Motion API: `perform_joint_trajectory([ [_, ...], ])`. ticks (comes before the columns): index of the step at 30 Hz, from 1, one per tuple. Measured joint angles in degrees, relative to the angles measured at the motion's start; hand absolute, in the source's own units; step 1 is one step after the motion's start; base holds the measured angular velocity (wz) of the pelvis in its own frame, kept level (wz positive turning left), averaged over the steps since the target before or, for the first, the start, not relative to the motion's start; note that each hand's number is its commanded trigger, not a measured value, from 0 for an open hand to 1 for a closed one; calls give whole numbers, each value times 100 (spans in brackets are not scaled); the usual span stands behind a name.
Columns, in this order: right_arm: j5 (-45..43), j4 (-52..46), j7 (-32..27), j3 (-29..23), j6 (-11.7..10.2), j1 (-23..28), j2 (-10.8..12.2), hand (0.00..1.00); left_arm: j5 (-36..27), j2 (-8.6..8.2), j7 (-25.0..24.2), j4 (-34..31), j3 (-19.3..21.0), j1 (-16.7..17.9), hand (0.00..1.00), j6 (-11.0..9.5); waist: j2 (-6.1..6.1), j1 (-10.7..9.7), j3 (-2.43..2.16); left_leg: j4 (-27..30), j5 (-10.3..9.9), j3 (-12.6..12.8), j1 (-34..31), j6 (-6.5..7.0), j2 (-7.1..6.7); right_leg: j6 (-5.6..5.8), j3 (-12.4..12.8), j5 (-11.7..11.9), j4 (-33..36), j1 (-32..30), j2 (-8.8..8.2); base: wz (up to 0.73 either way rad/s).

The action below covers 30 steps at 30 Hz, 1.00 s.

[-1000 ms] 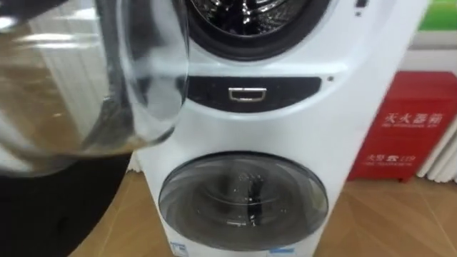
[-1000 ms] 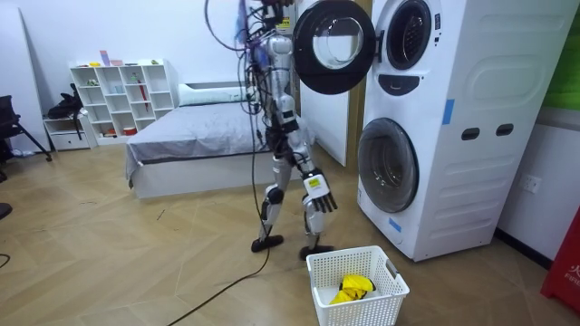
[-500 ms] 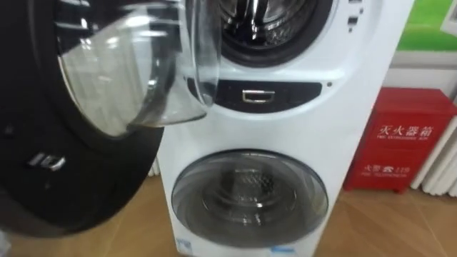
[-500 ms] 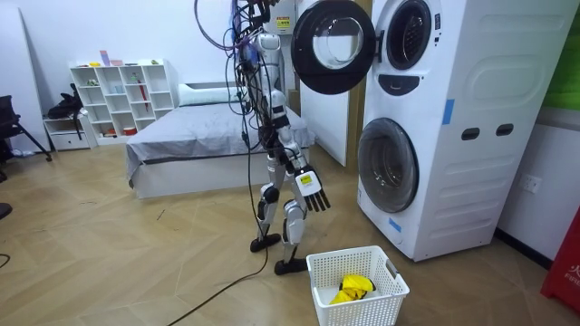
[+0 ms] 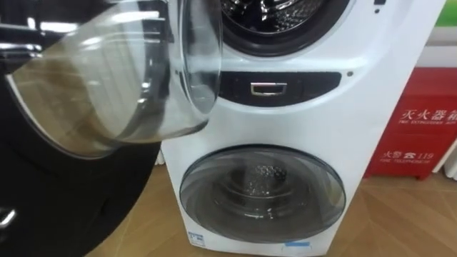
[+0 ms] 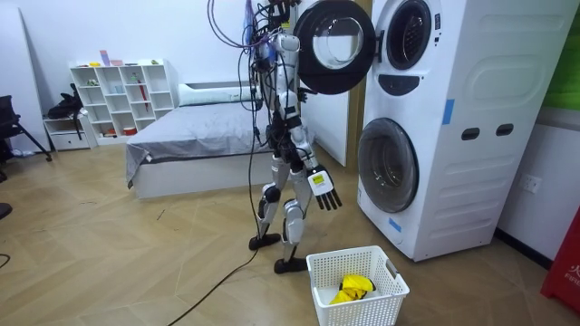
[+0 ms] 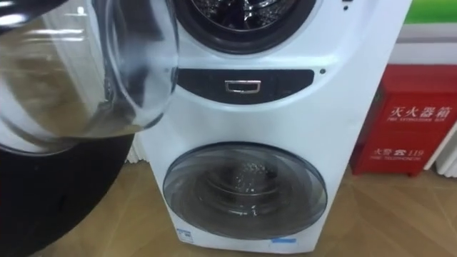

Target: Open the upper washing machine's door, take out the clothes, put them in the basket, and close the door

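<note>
Wood floor [image 6: 136,263], grey bed [image 6: 181,145], white cubby shelf [image 6: 118,95], white wall [image 6: 136,32]

Two stacked washing machines [image 6: 453,54] [image 6: 453,186], one basket [image 6: 372,308], one bed [image 6: 190,145], one shelf [image 6: 118,95].

Eye views near washer [image 5: 300,125], room view afar

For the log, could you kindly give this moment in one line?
stance: before stacked washers; upper door: open; lower door: shut; right hand: open, hanging; basket: yellow cloth inside
</note>
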Motion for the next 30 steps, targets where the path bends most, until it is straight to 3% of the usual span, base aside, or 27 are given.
perform_joint_trajectory([
  [2, -48, -3, 17, -2, 0, -17, -6, 0, 7, 70, -2, -350, 1, -152, 0, 26, -10, -1, -2, 0, 0, 21, 3, 0, 3, 0, 2, 0, -7, 8, 7, -2],
  [9, -379, -97, 79, -4, 233, 69, 0, 0, 17, 794, -1, -916, 6, -1280, 0, 261, 34, -6, 4, 1, 0, 58, -35, 0, -19, -3, 71, 2, -84, -14, 11, -3],
  [11, -400, -90, 87, 2, 256, 75, 0, 0, 18, 848, -81, -1014, 8, -1582, 0, 271, 59, -14, 14, 1, 0, 60, -60, 0, -21, -6, 70, 4, -79, -40, 10, -2],
  [14, -476, -79, 159, 19, 366, 31, -6, 0, 90, 829, -237, -1303, -235, -1694, 0, 321, 66, -221, 15, 14, 1, 46, -75, -1, -16, -5, 18, 3, -76, -32, 0, 8],
  [17, -479, -9, 258, 263, 450, -131, -10, 0, 525, 513, -547, -1758, -828, -1674, 0, 343, -54, -362, 52, 12, 2, 37, -65, 1, -17, -4, -30, 3, -69, -20, -11, 10],
  [19, -481, 23, 289, 623, 491, -212, 3, 0, 911, -13, -551, -2161, -1147, -1515, 0, 343, -224, -411, 49, 14, 2, 13, -123, 1, -17, 5, -96, 11, -101, -21, -27, 26],
  [20, -469, 62, 295, 696, 491, -250, 18, 0, 1024, -159, -557, -2240, -1273, -1460, 0, 344, -238, -445, 49, 18, 2, -22, -152, 2, -17, 15, -140, 23, -125, -14, -34, 39],
  [22, -410, 266, 326, 918, 521, -497, 97, 0, 1147, -782, -610, -2471, -1878, -1324, 0, 341, -370, -568, 47, 25, 24, -142, -211, 39, -40, 41, -267, 66, -196, 30, -79, 37],
  [25, -435, 285, 373, 1140, 536, -730, 118, 0, 1155, -1044, -746, -2492, -2597, -1239, 0, 513, -383, -693, 42, 30, 43, -150, -236, 71, -73, 61, -297, 129, -283, 69, -112, 8],
  [28, -434, 403, 452, 1348, 533, -924, 151, 0, 1212, -1240, -786, -2498, -2862, -1242, 0, 520, -302, -846, 31, 25, 67, -153, -269, 106, -113, 74, -299, 156, -366, 87, -142, 3],
  [30, -373, 465, 456, 1502, 550, -993, 168, 0, 1187, -1253, -801, -2498, -3049, -1248, 0, 525, -282, -869, 31, 20, 71, -153, -263, 110, -115, 75, -282, 162, -377, 93, -139, -2],
])
